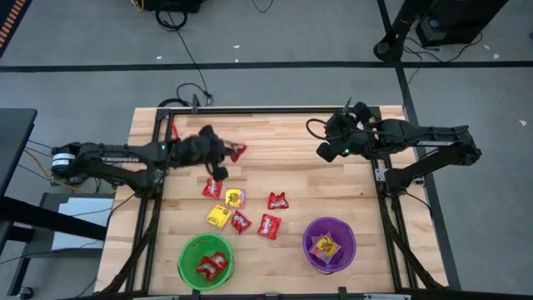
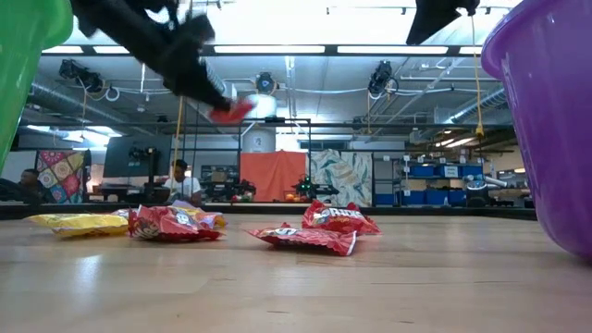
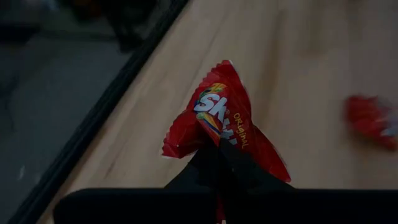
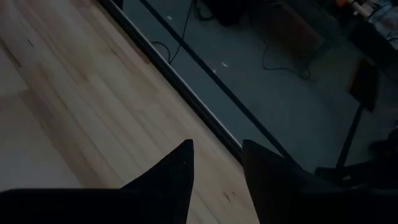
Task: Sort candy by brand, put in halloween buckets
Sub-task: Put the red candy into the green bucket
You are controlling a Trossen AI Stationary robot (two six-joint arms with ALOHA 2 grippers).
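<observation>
risk: the left gripper (image 3: pixel 217 152) grasps a red packet (image 3: pixel 224 115) near the middle of one edge, the rest of the wrapper spreading out on both sides of the fingers. the wrapper is shiny and crumpled, so a quick swing could, in my judgement, let it slip and fall short of the bucket. red packets already lie in the green bucket (image 1: pixel 185 250), yellow ones in the purple bucket (image 1: pixel 350 233); a drop into the purple one would spoil the sorting. the carry toward the green bucket passes over the loose candy (image 1: pixel 241 210) in the middle of the desk (image 1: pixel 333 200); a low pass could scatter it.

pose, left arm: it reaches in from the left edge across the far left part of the desk, with the packet held up in the air, clear of the wood, as the low view confirms. fingers clenched on the packet.

pose, right arm: the right gripper (image 1: pixel 326 152) waits over the far right part of the desk, near the far edge, well apart from the candy and both buckets. its fingers (image 4: pixel 171 177) stand parted with nothing between them.

loose candy: red and yellow packets lie flat between the arms and the buckets.
</observation>
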